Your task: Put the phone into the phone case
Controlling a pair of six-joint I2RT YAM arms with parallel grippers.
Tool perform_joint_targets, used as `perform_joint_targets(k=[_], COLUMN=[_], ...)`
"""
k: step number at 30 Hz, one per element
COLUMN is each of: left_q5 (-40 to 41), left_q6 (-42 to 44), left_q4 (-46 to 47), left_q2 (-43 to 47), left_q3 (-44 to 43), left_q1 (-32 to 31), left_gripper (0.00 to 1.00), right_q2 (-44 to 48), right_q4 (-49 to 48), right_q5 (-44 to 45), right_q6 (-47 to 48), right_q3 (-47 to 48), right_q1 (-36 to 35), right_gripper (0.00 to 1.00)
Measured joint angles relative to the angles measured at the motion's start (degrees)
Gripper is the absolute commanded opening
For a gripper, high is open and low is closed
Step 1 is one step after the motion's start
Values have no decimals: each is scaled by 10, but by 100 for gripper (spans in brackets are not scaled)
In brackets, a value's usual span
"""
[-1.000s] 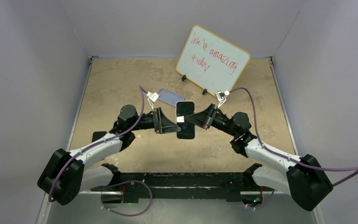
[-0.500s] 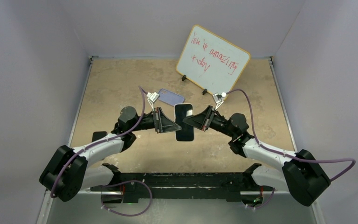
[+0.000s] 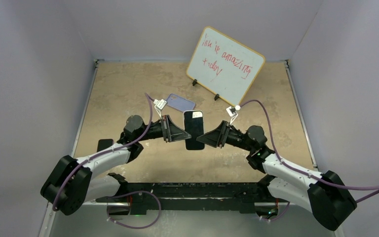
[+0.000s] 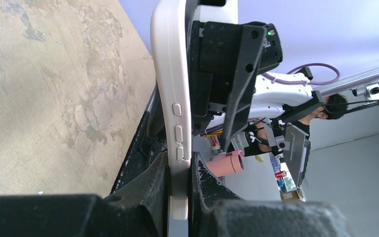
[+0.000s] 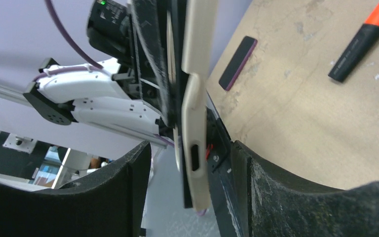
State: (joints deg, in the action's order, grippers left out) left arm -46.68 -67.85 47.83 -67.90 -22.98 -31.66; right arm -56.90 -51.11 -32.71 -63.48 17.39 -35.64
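Note:
The phone [image 3: 193, 130], black screen up with a pale edge, hangs above the table between the two arms. My left gripper [image 3: 181, 134] is shut on its left edge. In the left wrist view the pads clamp the pale edge of the phone [image 4: 173, 98] at my left gripper [image 4: 180, 183]. My right gripper [image 3: 201, 138] is open at the phone's right edge. In the right wrist view the phone's edge [image 5: 198, 123] stands in my right gripper [image 5: 192, 190], with a gap on both sides. The lavender-blue phone case [image 3: 180, 102] lies flat on the table just behind.
A whiteboard [image 3: 225, 62] with red writing stands at the back right. A black marker with an orange cap [image 5: 362, 42] and a small flat black bar [image 5: 237, 63] lie on the table. Grey walls close in the table on three sides.
My right gripper has opened off the phone and moved lower and a little nearer. The left gripper keeps the phone, which has shifted slightly left.

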Motion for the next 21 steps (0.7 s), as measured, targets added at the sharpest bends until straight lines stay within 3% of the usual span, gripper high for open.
perform_joint_targets(k=[9,12,17,21], left_q5=[13,20,30,34], left_q6=[24,43,73,97], left_q4=[-5,-28,-73,-137], left_q2=[9,18,36,51], left_q3=[2,2,1,-12], left_q1=[0,0,0,-3], left_gripper=[0,0,0,0], right_q2=[0,-1,-11,-12], right_q4=[30,32,22,20], right_q5=[-15,-16,-32,-40], right_q6=[16,13,-3,-6], right_q3=[-13,-13,-18,-22], right_q1=[0,0,0,-1], right_gripper=[44,33,6,0])
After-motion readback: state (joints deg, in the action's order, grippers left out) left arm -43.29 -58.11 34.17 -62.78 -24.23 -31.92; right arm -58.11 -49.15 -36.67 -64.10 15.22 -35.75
